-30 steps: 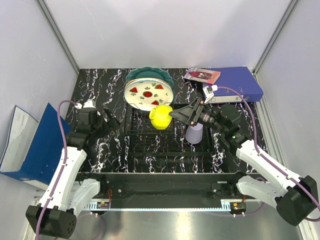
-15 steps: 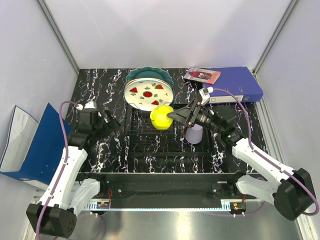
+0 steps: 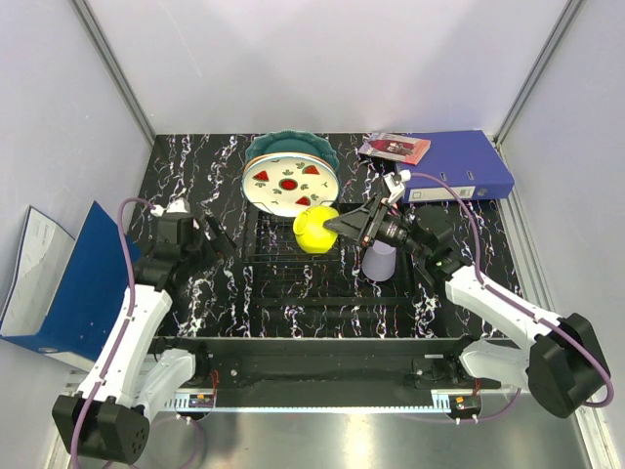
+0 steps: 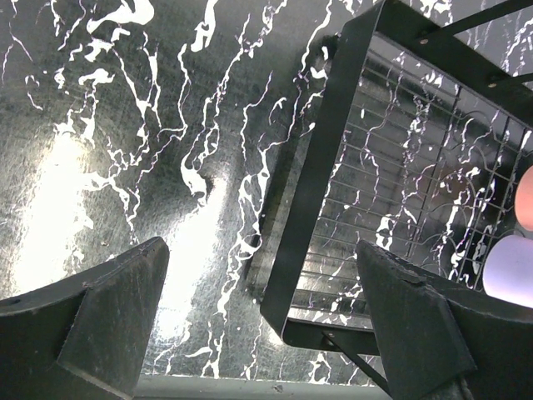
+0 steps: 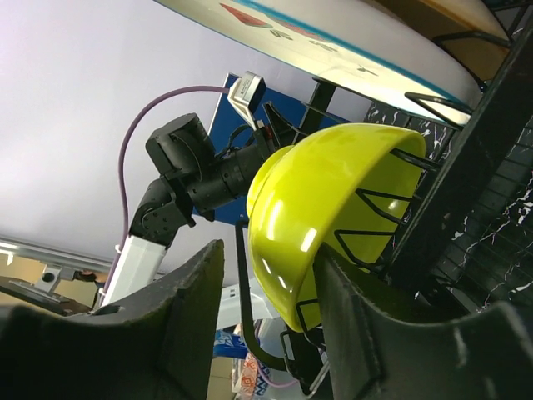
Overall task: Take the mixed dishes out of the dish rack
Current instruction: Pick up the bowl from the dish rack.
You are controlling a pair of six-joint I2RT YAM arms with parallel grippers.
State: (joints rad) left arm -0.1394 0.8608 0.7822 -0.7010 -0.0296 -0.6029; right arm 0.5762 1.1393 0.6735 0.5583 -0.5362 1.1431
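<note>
The right gripper (image 3: 339, 224) hung unclenched about the rim of the yellow bowl (image 3: 313, 229), which stood on edge in the rack (image 3: 278, 256); an off-centre pinch might tip it against the plate (image 3: 286, 186) behind.

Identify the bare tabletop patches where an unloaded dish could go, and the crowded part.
Bare marble: back left, beside the white plate; and the strip in front of the dish rack. Crowded on the right: lavender cup, right gripper, blue binder.

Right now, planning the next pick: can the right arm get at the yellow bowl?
Probably yes: the right hand is open right at the yellow bowl in the dish rack, nothing between.
</note>
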